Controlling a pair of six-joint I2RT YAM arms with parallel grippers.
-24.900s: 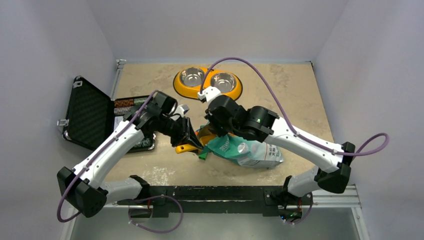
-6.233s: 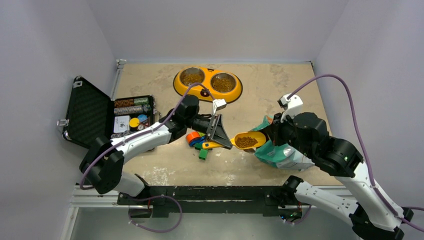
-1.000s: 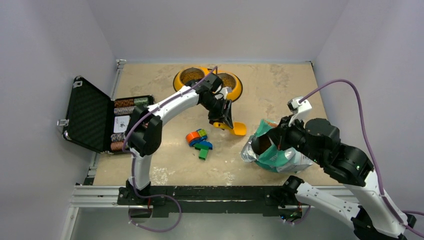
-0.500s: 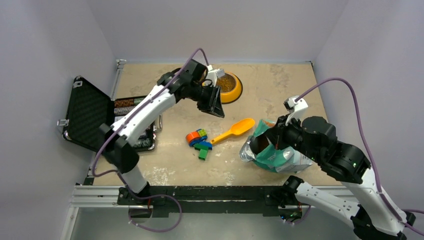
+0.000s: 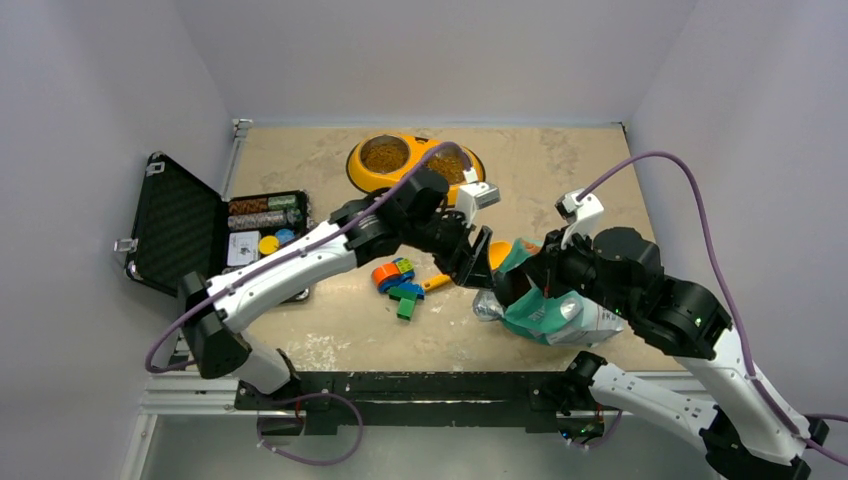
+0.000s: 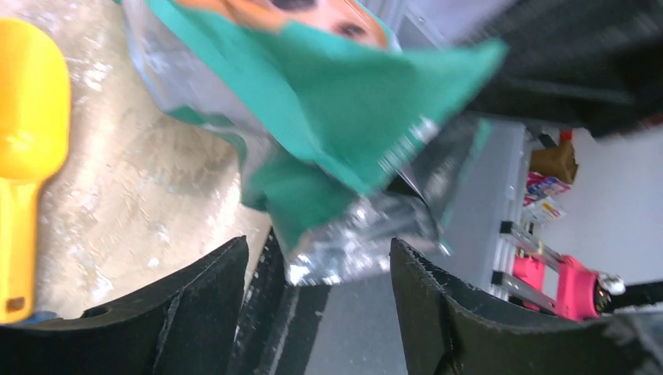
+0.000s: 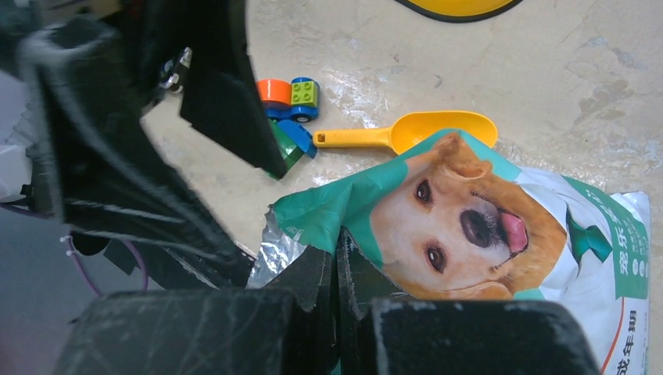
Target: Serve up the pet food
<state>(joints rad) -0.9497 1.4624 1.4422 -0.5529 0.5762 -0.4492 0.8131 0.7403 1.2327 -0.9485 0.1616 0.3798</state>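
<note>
Brown dry kibble pellets [image 5: 383, 154] heaped in orange double-bowl feeder [image 5: 356, 166], far centre; more presumably inside teal-green and white dog-printed bag [image 7: 469, 223], near right. Right gripper [image 7: 336, 269] pinching bag's torn lip, probably to hold it open. Left gripper [image 6: 313, 312] spread, empty, at its mouth; yellow plastic scoop [image 7: 442, 129] lying free.

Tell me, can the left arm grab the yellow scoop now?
Probably yes. The scoop lies on the table well below the left arm's open jaws, its handle uncovered. The jaws point at the bag edge, so they'd need to turn.
</note>
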